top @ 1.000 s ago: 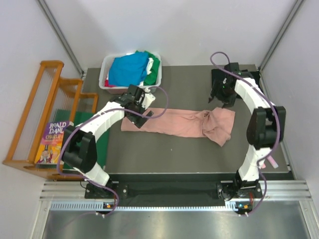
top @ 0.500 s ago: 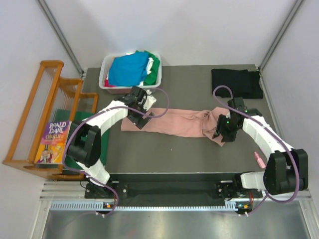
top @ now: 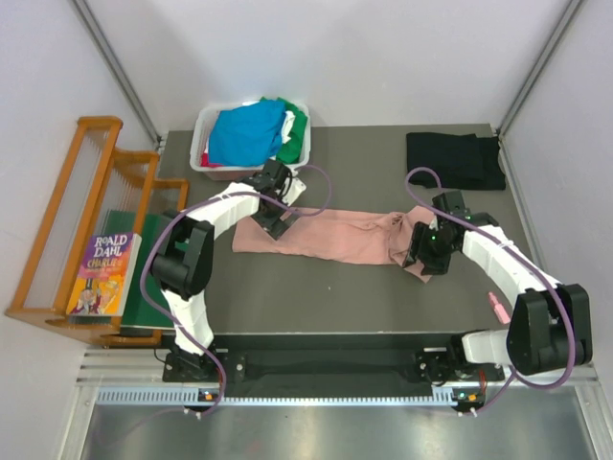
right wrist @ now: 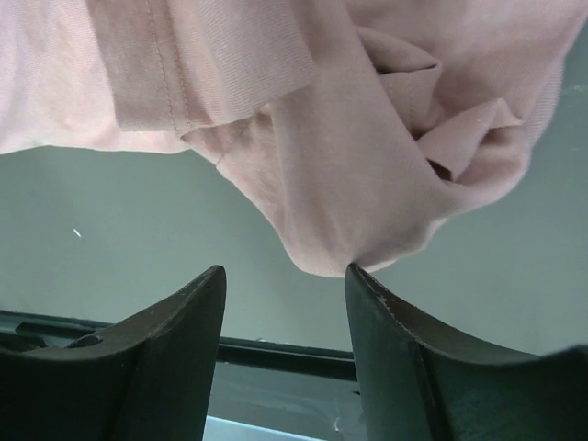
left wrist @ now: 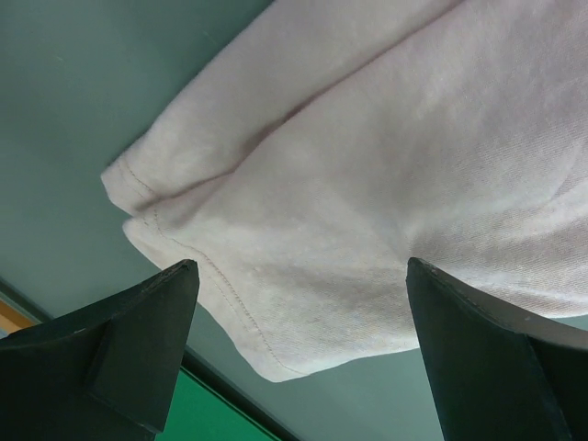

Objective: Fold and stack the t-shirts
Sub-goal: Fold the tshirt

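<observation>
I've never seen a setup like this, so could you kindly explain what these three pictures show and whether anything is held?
These are two white-and-black robot arms bolted to the near edge of a dark grey table. The wide picture comes from a fixed camera overhead; the two close-ups come from cameras on the wrists, each looking past its own dark fingers. A dusty-pink cloth t-shirt lies stretched across the table, bunched at its right end. The left gripper hovers open over its left end, and the right gripper stands open at the bunched end; neither holds anything. Behind lie a folded black shirt and a white plastic basket of blue and green clothes.
</observation>
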Available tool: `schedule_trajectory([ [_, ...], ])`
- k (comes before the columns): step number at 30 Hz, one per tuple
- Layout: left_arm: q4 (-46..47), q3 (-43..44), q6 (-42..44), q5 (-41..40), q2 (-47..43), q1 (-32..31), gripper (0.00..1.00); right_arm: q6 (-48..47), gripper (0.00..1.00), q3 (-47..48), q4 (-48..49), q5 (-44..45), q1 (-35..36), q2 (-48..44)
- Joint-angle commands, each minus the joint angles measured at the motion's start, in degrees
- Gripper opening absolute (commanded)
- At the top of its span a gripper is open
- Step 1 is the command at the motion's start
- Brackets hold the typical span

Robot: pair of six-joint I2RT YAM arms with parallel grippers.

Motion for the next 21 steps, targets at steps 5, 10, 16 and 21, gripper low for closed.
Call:
schedule_trajectory([
  [5,1.7,1.4,0.1,0.2,-0.3,1.4,0.99,3.3,0.55,-4.3,3.6,-5.8,4.8,-3.1],
  [10,2.4,0.2,0.1,0.4,-0.3,2.0,0.99,6.2,0.55,-6.2,4.3,-4.7,10.3,-3.8],
  [16,2.7,-0.5,0.0,0.9,-1.1,2.2,0.99,5.7,0.54,-5.3,4.8,4.1,9.9,-1.9],
  [21,2.4,-1.5,-0.1,1.7,-2.3,3.2,0.99,4.3,0.53,-3.1,7.5,9.3,6.2,3.2],
])
